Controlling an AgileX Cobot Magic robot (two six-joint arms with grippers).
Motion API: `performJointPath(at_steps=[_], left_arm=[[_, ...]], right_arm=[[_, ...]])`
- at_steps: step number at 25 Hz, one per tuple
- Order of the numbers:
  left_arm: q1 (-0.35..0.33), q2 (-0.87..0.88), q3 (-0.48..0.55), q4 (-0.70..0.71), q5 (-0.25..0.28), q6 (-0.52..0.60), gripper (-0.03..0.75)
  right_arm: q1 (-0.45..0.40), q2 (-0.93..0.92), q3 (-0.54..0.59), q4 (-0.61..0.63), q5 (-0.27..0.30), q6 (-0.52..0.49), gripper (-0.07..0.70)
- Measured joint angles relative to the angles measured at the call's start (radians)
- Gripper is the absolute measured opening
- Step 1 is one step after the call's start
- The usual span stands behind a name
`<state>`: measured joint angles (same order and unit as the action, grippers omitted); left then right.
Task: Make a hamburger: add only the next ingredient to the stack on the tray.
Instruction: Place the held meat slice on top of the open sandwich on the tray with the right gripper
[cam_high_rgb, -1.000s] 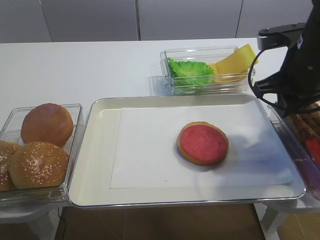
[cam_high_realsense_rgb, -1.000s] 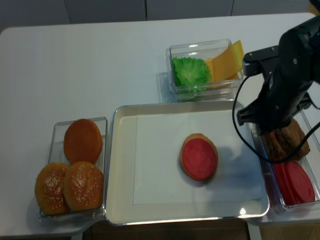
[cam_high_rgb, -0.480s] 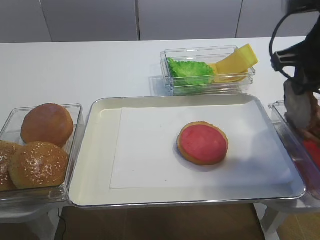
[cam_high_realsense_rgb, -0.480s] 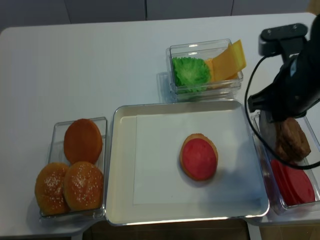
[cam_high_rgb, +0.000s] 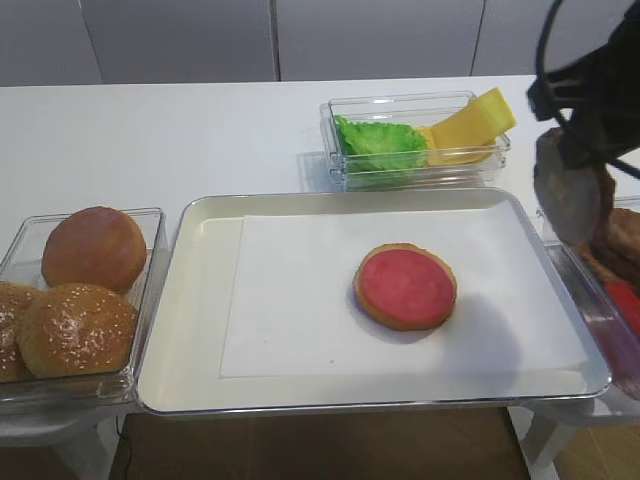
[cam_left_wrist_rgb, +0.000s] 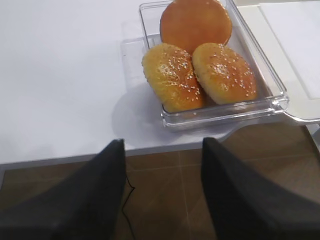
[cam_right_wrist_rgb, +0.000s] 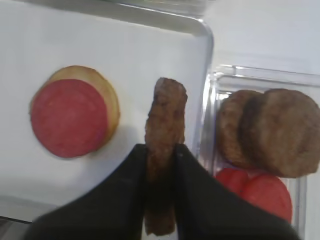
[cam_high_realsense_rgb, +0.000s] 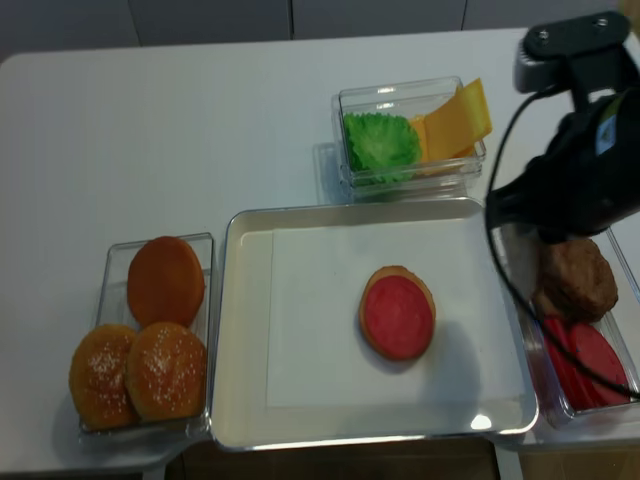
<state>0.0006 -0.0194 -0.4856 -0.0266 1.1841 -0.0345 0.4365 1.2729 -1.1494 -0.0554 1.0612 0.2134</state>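
Dark-brown and grainy, the meat patty (cam_high_rgb: 566, 195) hangs on edge at the right of the first high view, above the right rim of the tray (cam_high_rgb: 190, 330), gripped from above by the right pincer; its fingertips are hard to make out here. The bun base (cam_high_rgb: 405, 287) with its red top lies right of centre on the white paper (cam_high_rgb: 290, 300).

In the right wrist view, the right pincer (cam_right_wrist_rgb: 161, 152) is clamped on the patty (cam_right_wrist_rgb: 165, 125), which stands edge-on just right of the bun base (cam_right_wrist_rgb: 74, 118); spare patties (cam_right_wrist_rgb: 270, 131) sit in a clear bin (cam_right_wrist_rgb: 260, 75) at right.

In the left wrist view, the left pincer (cam_left_wrist_rgb: 162, 165) stands spread apart, holding nothing, over the surface's (cam_left_wrist_rgb: 60, 75) edge, below the buns (cam_left_wrist_rgb: 197, 55).

In the realsense view, the right arm (cam_high_realsense_rgb: 585, 160) hides the grip.
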Motion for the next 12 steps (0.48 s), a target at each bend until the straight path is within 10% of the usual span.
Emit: performJointPath(at_steps=[12], left_arm=[[0.000, 0.000, 0.000, 0.000, 0.000, 0.000, 0.370]], right_arm=[[0.212, 0.164, 0.000, -0.089, -0.112, 0.121, 0.113]])
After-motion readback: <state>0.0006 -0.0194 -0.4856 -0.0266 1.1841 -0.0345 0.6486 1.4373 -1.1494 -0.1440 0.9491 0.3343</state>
